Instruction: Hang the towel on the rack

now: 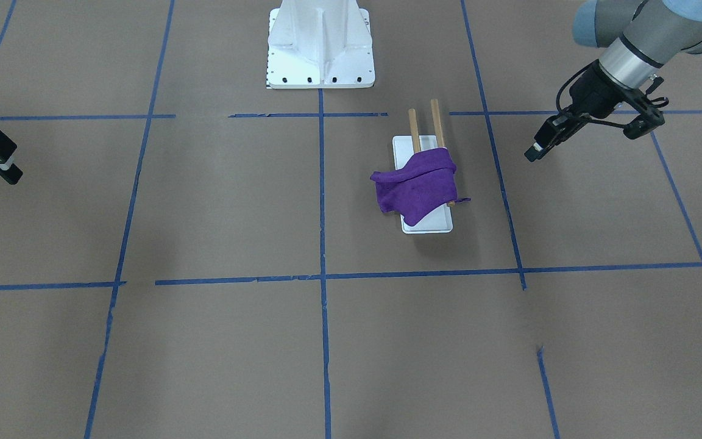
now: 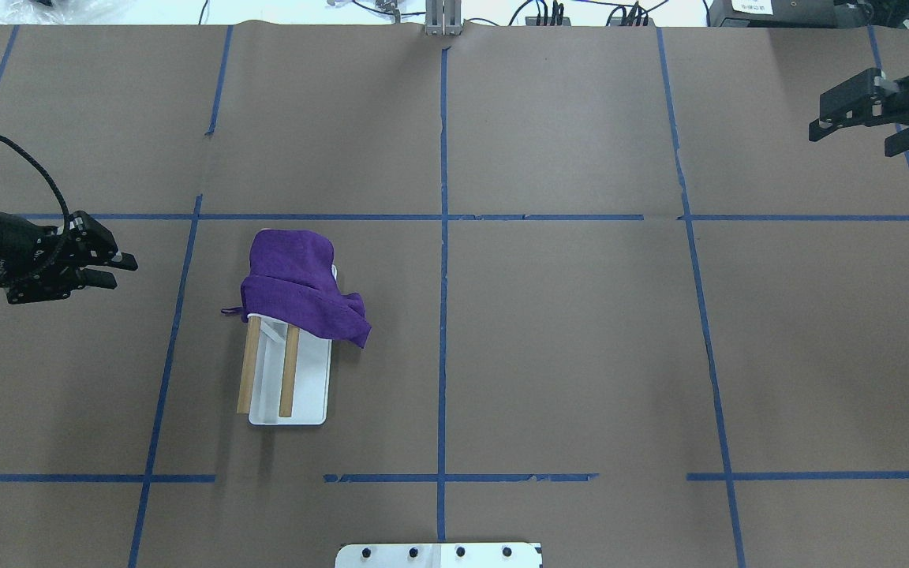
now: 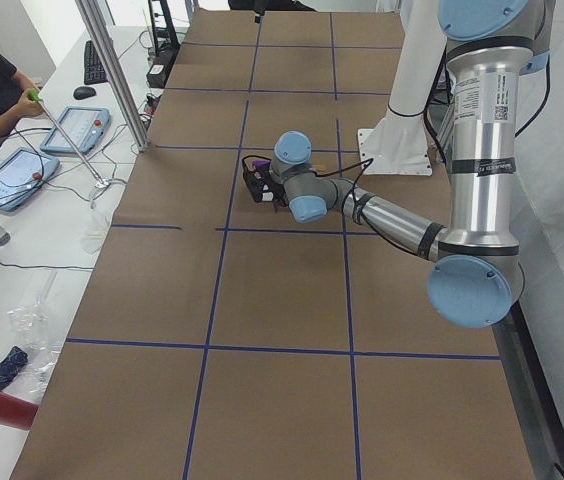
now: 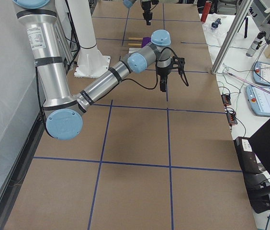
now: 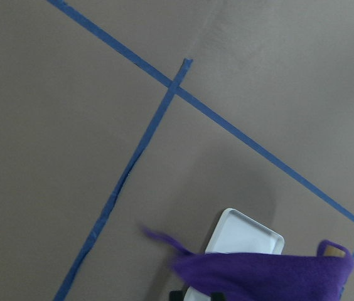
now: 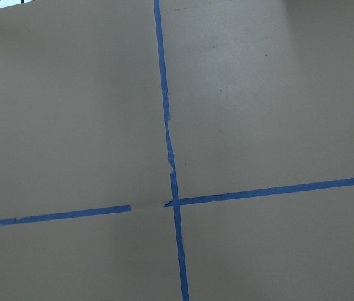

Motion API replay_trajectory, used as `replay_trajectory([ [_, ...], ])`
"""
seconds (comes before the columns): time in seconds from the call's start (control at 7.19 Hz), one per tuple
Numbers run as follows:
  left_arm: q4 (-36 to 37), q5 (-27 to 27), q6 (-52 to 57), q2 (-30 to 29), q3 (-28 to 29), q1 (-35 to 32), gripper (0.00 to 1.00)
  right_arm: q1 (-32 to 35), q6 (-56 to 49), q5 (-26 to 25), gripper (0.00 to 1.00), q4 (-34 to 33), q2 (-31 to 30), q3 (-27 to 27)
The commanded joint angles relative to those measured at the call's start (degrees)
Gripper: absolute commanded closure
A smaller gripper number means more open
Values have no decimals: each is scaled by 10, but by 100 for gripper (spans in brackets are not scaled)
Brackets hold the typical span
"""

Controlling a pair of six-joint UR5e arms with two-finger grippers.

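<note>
Fuzzy cloth towel (image 2: 297,284), wooden-dowelled rack (image 2: 289,371)

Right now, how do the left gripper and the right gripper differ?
The left gripper hangs near the rack, which has the towel draped on it; the right gripper is far off, near the table's far corner. The left wrist view shows towel and rack; the right wrist view shows neither. The left is only slightly open, the right is wide open, and both hold nothing.
</note>
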Motion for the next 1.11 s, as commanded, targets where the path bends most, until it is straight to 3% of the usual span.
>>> replay_trajectory([
  [0.0,0,7,54,3,13,-5,0,8,-2,-3,0,0,-3,-7],
  [0.14,1,7,149,9,22,-33,0,18,-35,-3,0,-1,-5,-18],
  [0.42,4,2,450,46,53,-144,0,46,-141,-1,0,-6,-22,-47],
  [0.7,7,1,718,63,124,-234,0,87,-288,6,0,-7,-89,-53],
  [0.83,29,-1,840,47,174,-297,0,99,-344,7,0,-9,-116,-59],
  [0.97,132,-2,946,13,184,-350,0,125,-427,7,0,-28,-128,-93],
])
